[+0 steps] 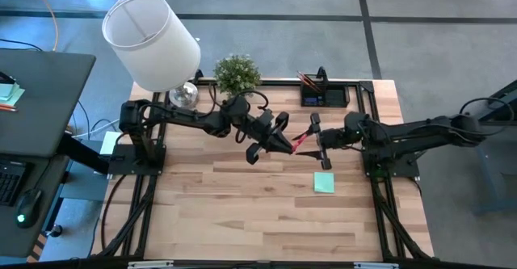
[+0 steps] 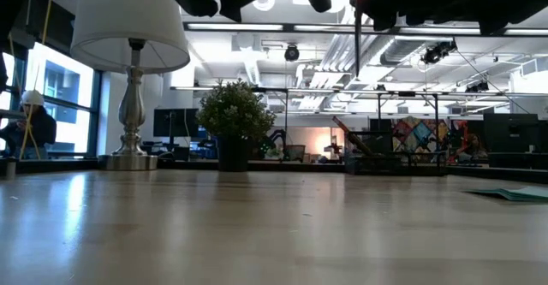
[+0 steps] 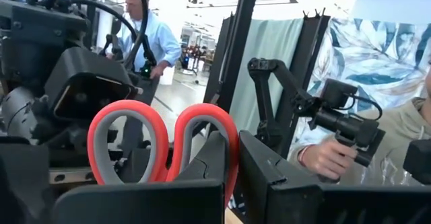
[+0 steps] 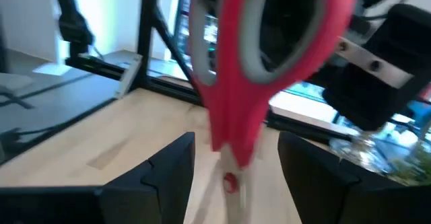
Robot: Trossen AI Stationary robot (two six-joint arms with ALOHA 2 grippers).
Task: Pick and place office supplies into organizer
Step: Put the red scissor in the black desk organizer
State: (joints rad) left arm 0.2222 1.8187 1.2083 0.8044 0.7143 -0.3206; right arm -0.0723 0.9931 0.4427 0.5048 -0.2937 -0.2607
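The red-handled scissors (image 1: 301,139) are in the air over the table's middle, between my two grippers. My left gripper (image 1: 284,144) reaches in from the left and is shut on them; its wrist view shows both red loops (image 3: 161,143) just past the fingers. My right gripper (image 1: 317,142) faces it from the right, open, with its fingers standing on either side of the scissors (image 4: 232,116) without touching. A mint-green sticky-note pad (image 1: 324,183) lies flat on the table nearer the front. The black organizer (image 1: 323,96) stands at the far edge with pencils in it. My left gripper (image 3: 232,140) pinches the scissors by the rim of one handle loop (image 3: 230,126), which runs down between the two fingers. The fingers come roughly level from the table's left. The scissors are lifted clear of the table; the low view shows them edge-on (image 2: 356,15), high above it.
A potted plant (image 1: 237,73) and a lamp with a white shade (image 1: 152,31) stand at the far left. A black frame rail (image 1: 380,196) runs along the table's right side. Bare wood lies toward the near edge. People show in the room beyond.
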